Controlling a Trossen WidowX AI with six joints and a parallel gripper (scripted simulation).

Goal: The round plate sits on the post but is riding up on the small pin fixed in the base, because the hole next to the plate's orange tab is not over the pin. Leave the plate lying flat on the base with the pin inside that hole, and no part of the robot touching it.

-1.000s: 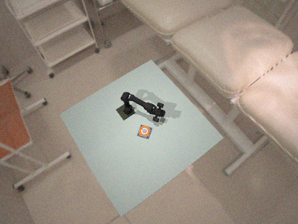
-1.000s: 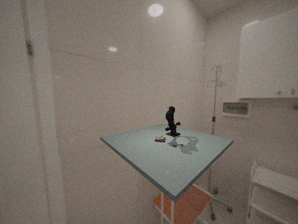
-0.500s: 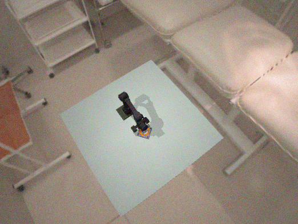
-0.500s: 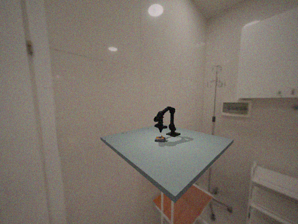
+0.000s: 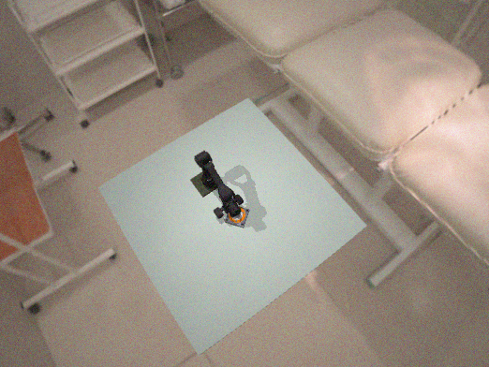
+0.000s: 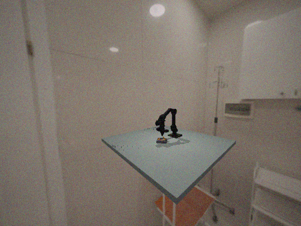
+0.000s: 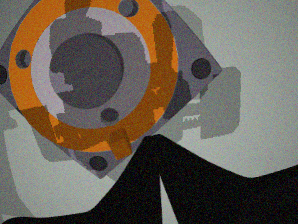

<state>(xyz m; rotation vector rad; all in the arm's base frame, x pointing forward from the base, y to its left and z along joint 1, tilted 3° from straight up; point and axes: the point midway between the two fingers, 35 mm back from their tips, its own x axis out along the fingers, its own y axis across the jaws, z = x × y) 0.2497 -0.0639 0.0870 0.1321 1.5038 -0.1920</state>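
Observation:
The round plate, with an orange ring (image 5: 244, 215) (image 7: 166, 60) around a pale centre, sits on the grey square base (image 5: 243, 226) (image 6: 161, 142) (image 7: 187, 95). In the wrist view its orange tab (image 7: 120, 144) points toward the lower right, beside a dark round hole (image 7: 109, 115). The post (image 7: 87, 70) shows as a dark disc in the middle. I cannot make out the pin or how far the plate tilts. My gripper (image 6: 162, 135) (image 7: 153, 143) is shut and empty, its tips above and close to the tab side of the plate; contact cannot be told.
The pale green table top (image 5: 281, 262) (image 6: 179, 167) carries the arm's dark mounting foot (image 5: 199, 186) (image 6: 179, 135) behind the base. The arm's shadow falls over the plate and the table beside it. A padded couch and a shelved trolley stand beyond the table.

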